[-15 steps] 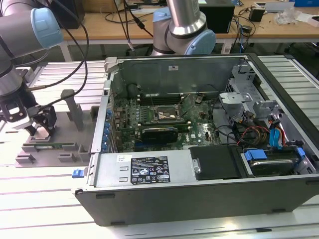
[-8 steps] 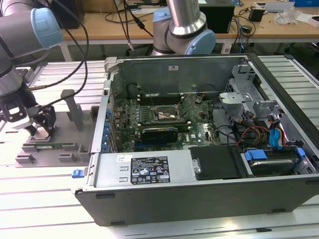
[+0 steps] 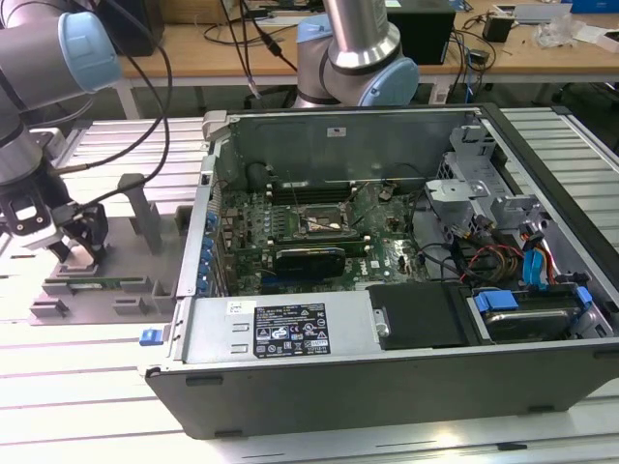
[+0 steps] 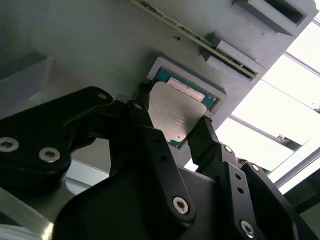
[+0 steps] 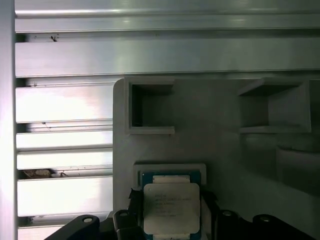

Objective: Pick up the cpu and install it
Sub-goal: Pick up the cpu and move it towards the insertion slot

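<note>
Fingers [image 4: 205, 140] of mine pinch cpu [image 4: 175, 112] by two opposite edges, right at its recess in gray tray [image 4: 100, 45], beside open computer case [image 3: 387, 290] on table [image 3: 97, 387].

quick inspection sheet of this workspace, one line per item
surface: slatted metal table with a grey fixture tray at the exterior view's left
job's things: cpu at its recess in the tray; open computer case with motherboard socket inside
clutter: green circuit board in the tray's slots; loose items on the bench behind
grippers: gripper over the tray, fingers against two opposite cpu edges
cables: black cables by the arm; red and blue cables in the case
surroundings: wooden benches behind
</note>
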